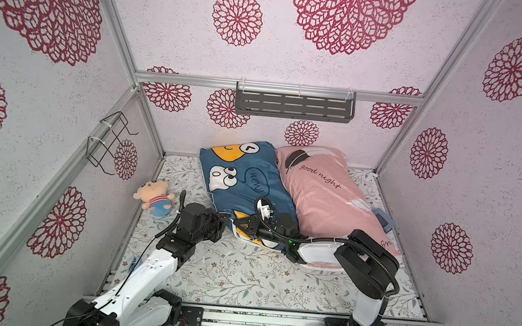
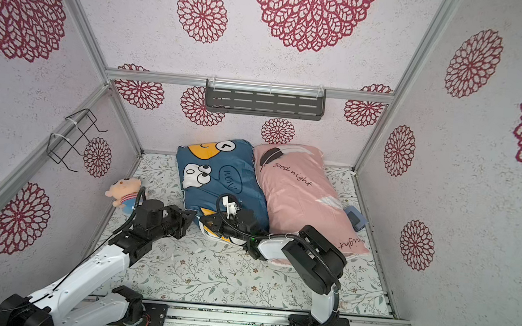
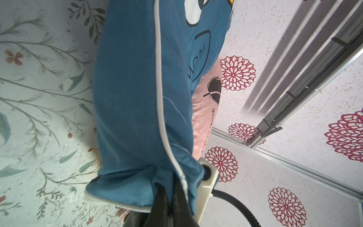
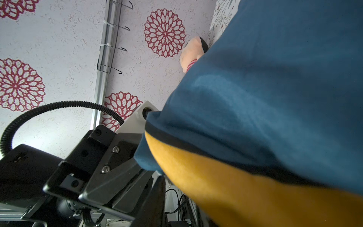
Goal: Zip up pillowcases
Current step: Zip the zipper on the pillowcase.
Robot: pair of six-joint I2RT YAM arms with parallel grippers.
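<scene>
- At the near edge of the blue pillowcase (image 1: 242, 175) we find both tools. The left gripper (image 1: 225, 218) is clamped on the near left corner. In the left wrist view, cloth and white piping (image 3: 160, 88) are bunched between its fingers (image 3: 165, 206).
- The right gripper (image 1: 238, 224) lies against the same near edge, just beside the left one. Cloth hides its jaws in the right wrist view; they stand part open, but we cannot tell whether they hold anything.
- Hazard: no zipper or slider shows in any view. In our judgement, a right gripper closing blind could catch loose cloth instead of the pull tab.
- Hazard: the left hold takes only a small gather of the corner. A pull along the seam could tug the cloth free. It could also drag the whole pillow over the floral sheet (image 1: 243, 275) instead of tensioning the seam.
- Hazard: the pink pillowcase (image 1: 324, 195) touches the blue one along its right side, and the right arm (image 1: 319, 254) lies over its near end. Any drag on the blue one could shift the pink one as well.
- Condition, blue: it lies on the sheet, fully stuffed, with cartoon faces and a speech bubble uppermost. The near corner is lifted and creased.
- Condition, pink: it lies flat, showing a feather and "good night". We cannot establish whether either case is zipped.
</scene>
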